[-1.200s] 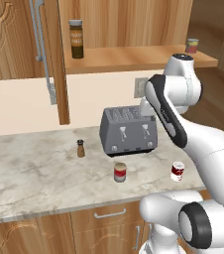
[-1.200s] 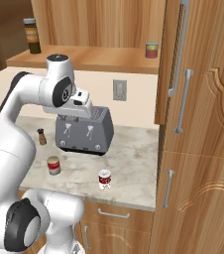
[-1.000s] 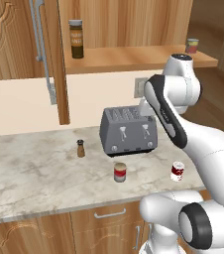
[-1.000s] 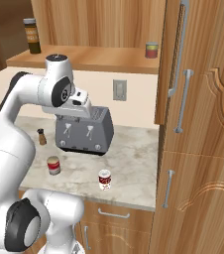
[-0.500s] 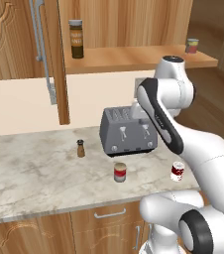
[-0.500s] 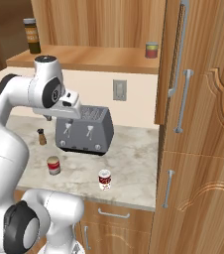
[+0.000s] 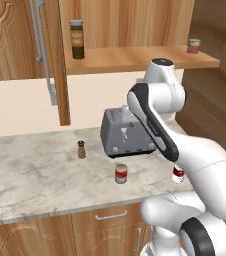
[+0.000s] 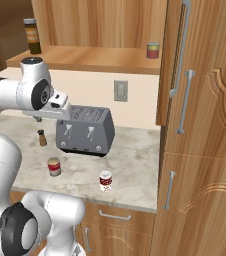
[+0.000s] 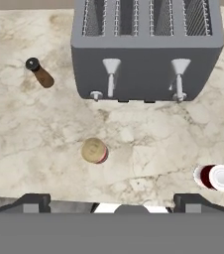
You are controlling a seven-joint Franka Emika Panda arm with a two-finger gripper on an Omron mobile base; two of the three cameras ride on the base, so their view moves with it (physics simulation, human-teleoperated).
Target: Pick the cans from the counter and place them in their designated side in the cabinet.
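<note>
Gripper (image 9: 112, 201) hangs high over the counter (image 9: 44, 139), looking straight down, its two dark finger tips (image 9: 32, 201) spread wide apart with nothing between them. Both cans stand upright on the stone below it, so their long axes run straight toward the hand and only their round tops face it.

The can with the red label and pale band (image 9: 94, 150) lies almost directly beneath the hand, just off the midline toward the tip on the pepper-mill side, and a little ahead of the tips toward the grey toaster (image 9: 146, 47). The red-and-white can (image 9: 215, 177) stands well off to the other side, beyond the opposite tip. From the base cameras the same pair shows near the counter's front edge, the banded one (image 7: 121, 174) closer to the toaster than its partner (image 7: 178, 174).

The nearer target looks to be the banded can: a plain drop with a slight sideways shift should bring the spread tips astride it. The cabinet (image 8: 85, 59) shelf sits well above the hand.
</note>
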